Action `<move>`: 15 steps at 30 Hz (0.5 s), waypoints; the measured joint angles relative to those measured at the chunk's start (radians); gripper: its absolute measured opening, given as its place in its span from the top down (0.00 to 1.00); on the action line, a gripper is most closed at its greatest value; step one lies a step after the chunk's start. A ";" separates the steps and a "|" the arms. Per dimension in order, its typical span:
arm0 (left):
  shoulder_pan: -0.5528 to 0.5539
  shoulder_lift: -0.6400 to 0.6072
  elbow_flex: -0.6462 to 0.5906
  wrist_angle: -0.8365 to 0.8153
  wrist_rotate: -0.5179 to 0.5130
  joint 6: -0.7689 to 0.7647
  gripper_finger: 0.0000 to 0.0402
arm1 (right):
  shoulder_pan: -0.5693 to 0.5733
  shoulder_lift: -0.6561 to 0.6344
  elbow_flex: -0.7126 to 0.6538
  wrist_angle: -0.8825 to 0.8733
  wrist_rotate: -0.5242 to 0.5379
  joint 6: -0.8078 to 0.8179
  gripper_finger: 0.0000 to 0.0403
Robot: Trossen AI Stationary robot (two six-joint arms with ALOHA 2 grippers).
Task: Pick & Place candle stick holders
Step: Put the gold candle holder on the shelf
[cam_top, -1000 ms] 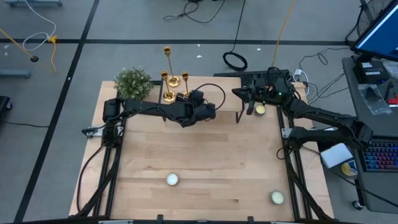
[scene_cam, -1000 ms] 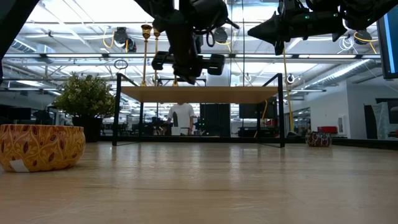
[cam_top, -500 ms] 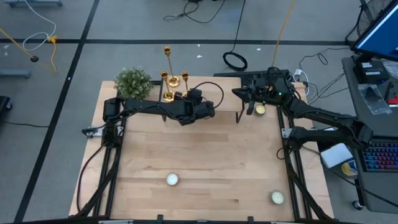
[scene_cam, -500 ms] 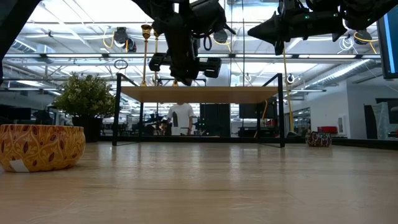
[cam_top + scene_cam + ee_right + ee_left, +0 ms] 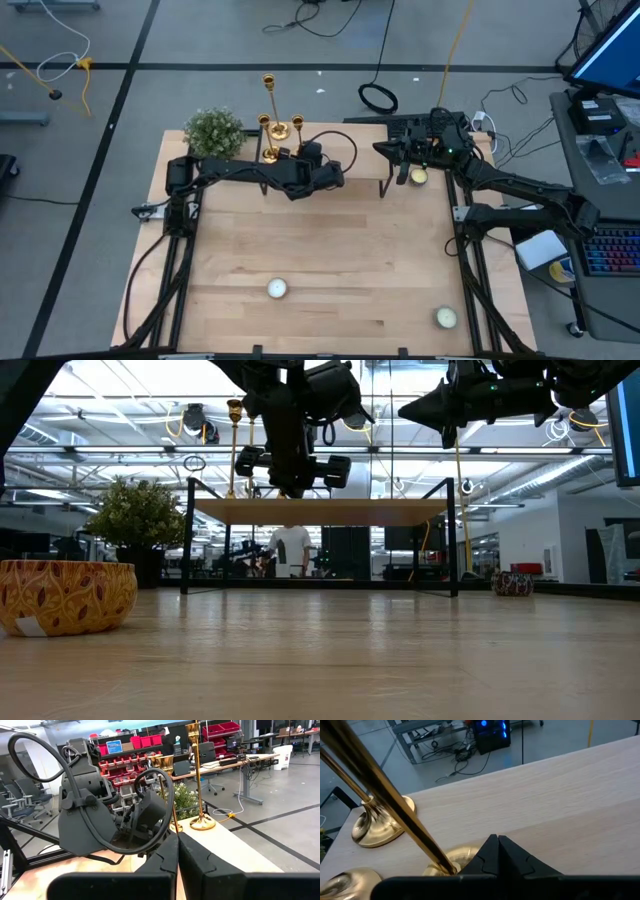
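Observation:
Three gold candlesticks stand by their round bases on the raised wooden shelf (image 5: pixel 340 135) at the table's far side: a tall one (image 5: pixel 268 82), a middle one (image 5: pixel 265 122) and a short one (image 5: pixel 298 126). My left gripper (image 5: pixel 498 840) is shut, over the shelf, right beside the base (image 5: pixel 457 857) of the nearest candlestick, whose stem (image 5: pixel 385 790) slants across the left wrist view. My right gripper (image 5: pixel 178 842) is shut and empty, held high at the far right (image 5: pixel 385 150), pointing toward the left arm. My left gripper's shut fingertips (image 5: pixel 490 847) stand next to the rim of the nearest candlestick's round base (image 5: pixel 462 855), coming in slanting downward from the table's near side. I cannot tell whether they touch it.
A bushy green plant (image 5: pixel 213 132) stands at the far left beside the candlesticks. Round candles lie on the table at near centre (image 5: pixel 276 289), near right (image 5: pixel 445 318) and far right (image 5: pixel 418 177). A patterned bowl (image 5: pixel 65 595) shows at the left of the low view.
My left gripper has moved a little toward the table's far left, closer to the candlesticks, staying shut. The candlesticks have kept their places.

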 joint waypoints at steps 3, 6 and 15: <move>0.002 0.000 0.000 0.000 0.000 0.000 0.99 | 0.000 0.000 0.000 0.000 0.000 0.000 0.99; 0.006 0.000 0.000 0.000 -0.003 0.000 1.00 | 0.000 0.000 0.000 0.000 0.000 0.000 0.99; 0.014 0.000 0.000 -0.018 -0.015 -0.025 0.99 | 0.000 0.000 0.000 0.000 0.000 0.000 0.99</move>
